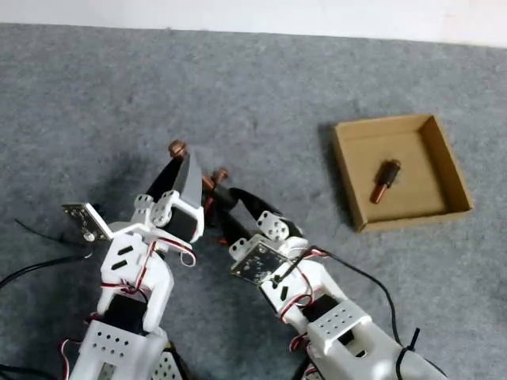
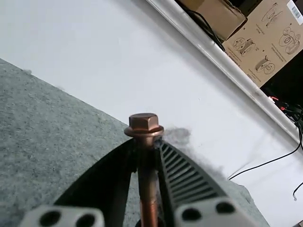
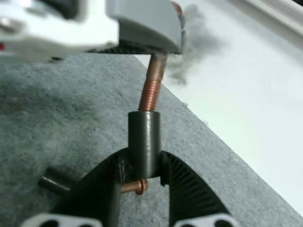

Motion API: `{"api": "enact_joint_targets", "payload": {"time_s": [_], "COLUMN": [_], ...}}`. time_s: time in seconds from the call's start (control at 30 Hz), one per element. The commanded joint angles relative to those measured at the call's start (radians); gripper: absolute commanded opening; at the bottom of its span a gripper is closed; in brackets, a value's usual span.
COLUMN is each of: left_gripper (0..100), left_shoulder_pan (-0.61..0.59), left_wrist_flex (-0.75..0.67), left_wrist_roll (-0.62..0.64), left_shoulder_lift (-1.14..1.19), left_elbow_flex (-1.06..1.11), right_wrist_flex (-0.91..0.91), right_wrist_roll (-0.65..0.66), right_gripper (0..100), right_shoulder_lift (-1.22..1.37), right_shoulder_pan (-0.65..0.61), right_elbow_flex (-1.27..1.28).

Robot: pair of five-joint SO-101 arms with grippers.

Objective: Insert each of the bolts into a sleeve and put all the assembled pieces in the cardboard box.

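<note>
A grey, felt-like mat [image 1: 261,87] with a coarse nap covers the table; beyond its edge lies a smooth white surface [image 2: 118,56], and printed brown cartons [image 2: 265,38] stand behind that.

Toward the right of the mat sits the cardboard box [image 1: 412,218], shallow, square and open-topped; an assembled piece [image 1: 386,180], a dark cylinder with a copper end, lies slantwise on its floor.

The left gripper [image 2: 145,146] is clamped on a bolt [image 2: 144,125] of copper-coloured metal; the hexagonal, flanged head stands just past the fingertips, and the shank runs back between the ribbed black finger and the smooth one.

The right gripper [image 3: 142,165] is closed around a sleeve [image 3: 144,142], a plain dark matte tube held upright between its black jaws; the bolt's threaded end meets the sleeve's open mouth, though how far it enters cannot be told.

From above, the two grippers meet near the middle of the mat, well apart from the box.

On the mat below the right gripper lie a second sleeve [image 3: 56,183], on its side, and a second bolt [image 3: 133,186], near each other but apart.
</note>
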Motion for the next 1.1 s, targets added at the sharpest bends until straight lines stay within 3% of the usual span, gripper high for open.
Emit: {"api": "enact_joint_targets", "payload": {"time_s": [0.0, 0.13, 0.43, 0.7, 1.0, 1.07], "left_gripper": [1, 1, 1, 1, 1, 5], "left_shoulder_pan": [0.035, 0.09, 0.094, 0.102, 0.102, 0.105], "left_wrist_flex": [0.023, 0.094, 0.112, 0.377, 0.388, 0.391], "left_wrist_roll": [0.0, -0.002, 0.002, 0.002, -0.002, -0.002], "left_shoulder_lift": [0.001, -0.001, -0.001, 0.001, 0.001, 0.001], "left_elbow_flex": [0.024, 0.024, 0.024, -0.081, -0.084, -0.082], "right_wrist_flex": [-0.044, -0.044, -0.044, -0.044, -0.045, -0.045], "right_wrist_roll": [0.012, 0.012, 0.012, 0.012, 0.012, 0.012], "right_gripper": [0.4, 0.4, 0.4, 0.4, 0.4, 0.4], "right_shoulder_lift": [-0.03, -0.03, -0.03, -0.03, -0.03, -0.03], "right_shoulder_pan": [0.027, 0.031, 0.035, 0.035, 0.074, 0.076], "right_elbow_flex": [0.122, 0.122, 0.12, 0.12, 0.12, 0.12]}}
